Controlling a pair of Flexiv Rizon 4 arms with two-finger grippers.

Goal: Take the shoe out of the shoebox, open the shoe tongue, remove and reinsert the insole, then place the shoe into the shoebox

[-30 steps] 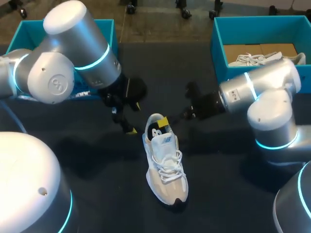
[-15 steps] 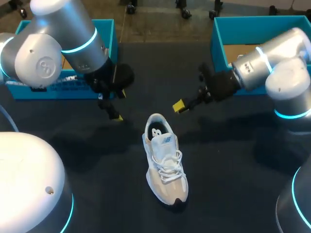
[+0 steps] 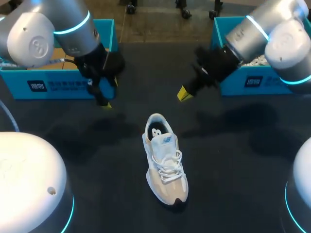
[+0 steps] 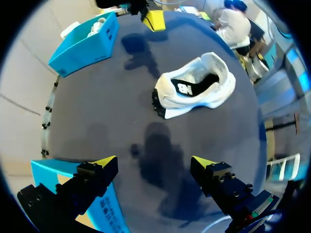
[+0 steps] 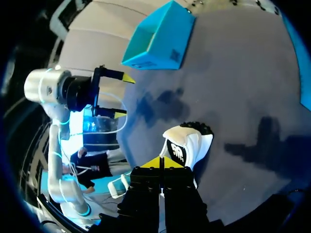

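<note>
Seems near done: shoe (image 3: 164, 158) out w/ insole (image 4: 194, 87) in, left gripper (image 4: 153, 161) wide open, right gripper (image 5: 161, 162) pinched empty, both well apart from shoe; packing left.

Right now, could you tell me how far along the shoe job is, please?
Done: the shoe is out and stands on the table, its insole lying inside. In hand: nothing; the left gripper is open, the right gripper shut on nothing, both clear of it. Left: putting it into a shoebox; whether the insole swap happened, I cannot tell.
</note>
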